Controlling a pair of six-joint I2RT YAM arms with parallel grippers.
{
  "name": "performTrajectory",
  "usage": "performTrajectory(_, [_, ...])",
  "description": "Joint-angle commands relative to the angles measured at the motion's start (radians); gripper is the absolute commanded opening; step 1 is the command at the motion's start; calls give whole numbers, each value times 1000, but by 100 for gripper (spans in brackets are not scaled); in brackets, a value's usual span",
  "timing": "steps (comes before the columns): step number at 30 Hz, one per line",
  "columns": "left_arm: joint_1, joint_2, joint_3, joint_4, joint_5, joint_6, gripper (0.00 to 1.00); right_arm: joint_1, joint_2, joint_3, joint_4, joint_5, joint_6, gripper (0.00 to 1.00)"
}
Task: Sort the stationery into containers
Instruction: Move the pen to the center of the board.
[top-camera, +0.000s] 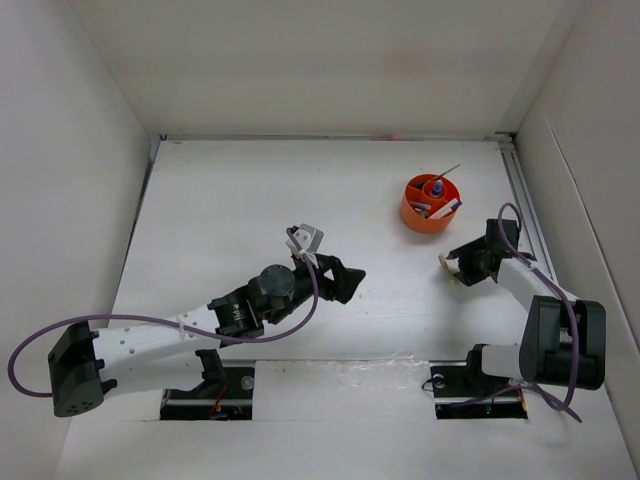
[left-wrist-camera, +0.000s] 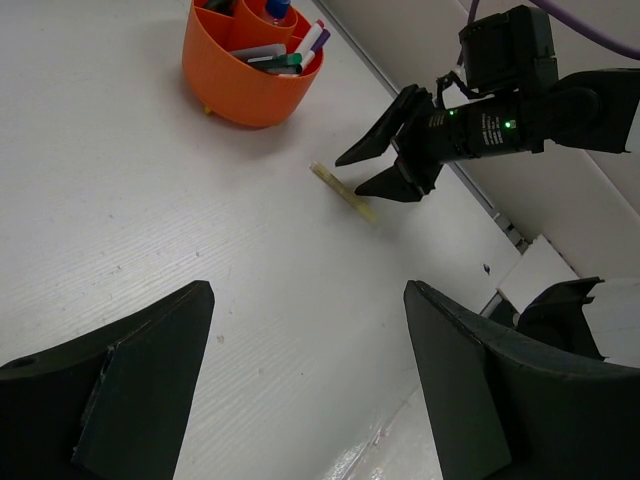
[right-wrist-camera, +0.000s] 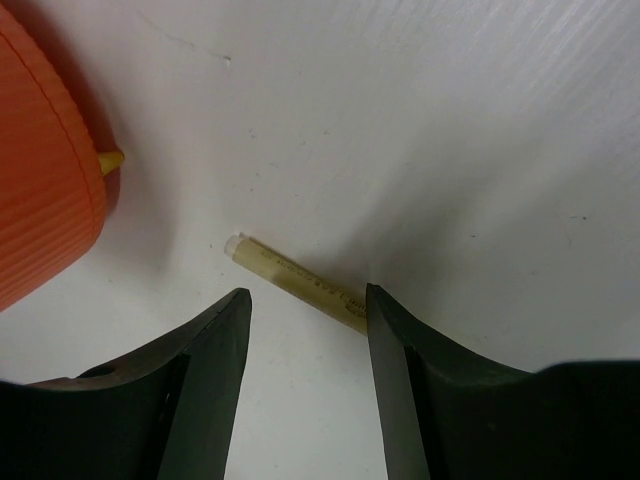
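Yellow pen (right-wrist-camera: 290, 272) tip (wrist view) behind right end effector (right-wrist-camera: 306, 296)

The white, finely ribbed surface (top-camera: 250, 200) carries two things: a round orange holder (top-camera: 418, 218) at the far right, and, near it but apart, a yellow pen (left-wrist-camera: 343, 190) lying flat.

The right gripper (right-wrist-camera: 305, 330) tips downward, jaws parted with a moderate gap between the tips. The left gripper (left-wrist-camera: 310, 380) hangs wide open, its arm (top-camera: 150, 345) stretched forward, and the right gripper lies well ahead of its jaws.
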Motion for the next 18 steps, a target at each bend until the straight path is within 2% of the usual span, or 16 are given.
performTrajectory(1, [3, -20, -5, 40, 9, 0, 75, -9, -5, 22, 18, -66, -28, 56])
performTrajectory(5, [3, 7, -5, 40, 9, 0, 75, -9, -14, 13, 29, -89, -56, 56])
performTrajectory(18, [3, 32, 7, 40, -21, 0, 73, 214, -3, 96, -31, -57, -85, 57])
